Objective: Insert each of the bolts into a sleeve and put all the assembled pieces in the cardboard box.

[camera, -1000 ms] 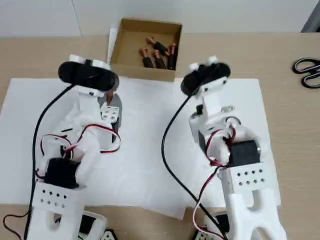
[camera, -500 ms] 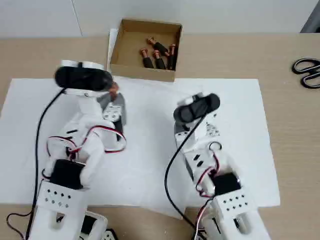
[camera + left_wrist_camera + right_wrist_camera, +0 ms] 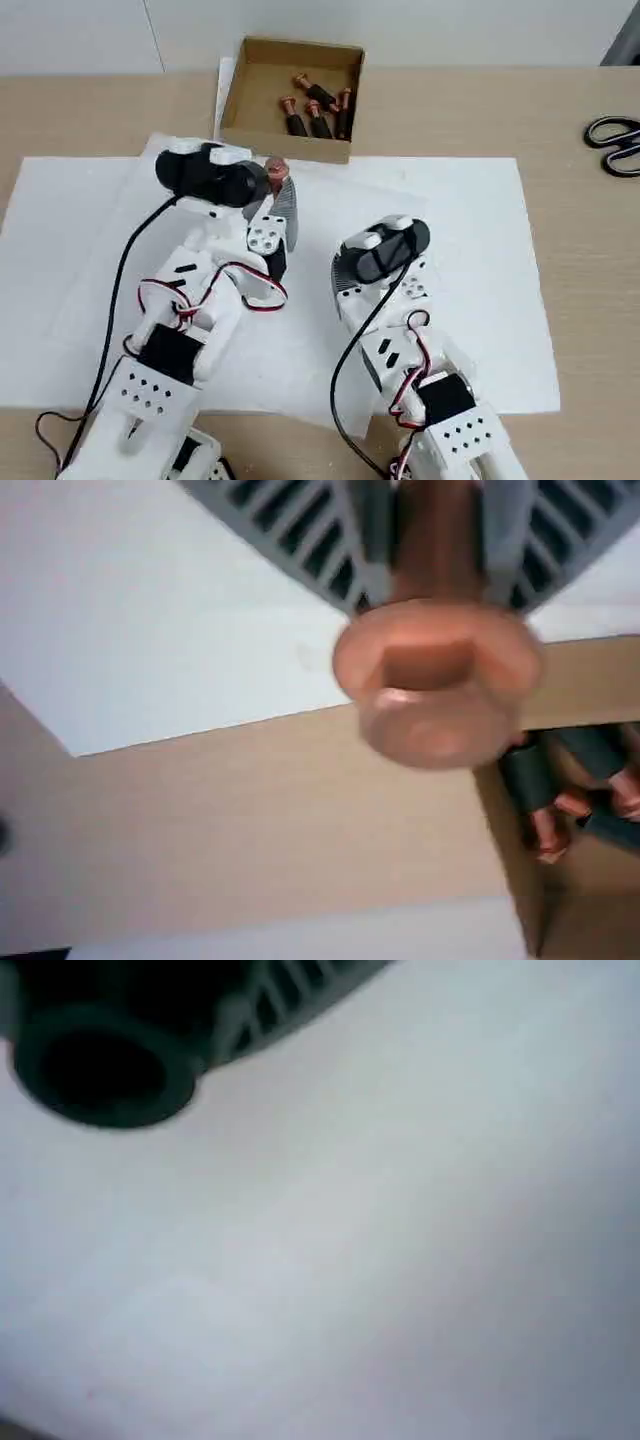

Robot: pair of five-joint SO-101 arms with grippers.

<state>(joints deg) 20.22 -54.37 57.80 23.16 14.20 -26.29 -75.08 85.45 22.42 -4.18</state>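
Note:
My left gripper (image 3: 279, 188) is shut on a copper bolt (image 3: 277, 168), just in front of the cardboard box (image 3: 240, 125). In the left wrist view the bolt (image 3: 437, 675) sticks out head first between the grey fingers (image 3: 300, 530), with the box corner beyond it. Several assembled pieces (image 3: 318, 105), black sleeves with copper heads, lie in the box. My right gripper (image 3: 130, 1010) is shut on a black sleeve (image 3: 100, 1072) whose open end faces the camera, low over the white paper. In the high view the right arm's camera (image 3: 380, 250) hides that sleeve.
A large white paper sheet (image 3: 470, 220) covers the middle of the wooden table. Scissors (image 3: 615, 142) lie at the far right edge. The two arms stand close together, roughly a hand's width apart, near the paper's middle.
The left arm swung right with the bolt, to the front of the box. The right arm drew back from the box towards the table's front and sank lower.

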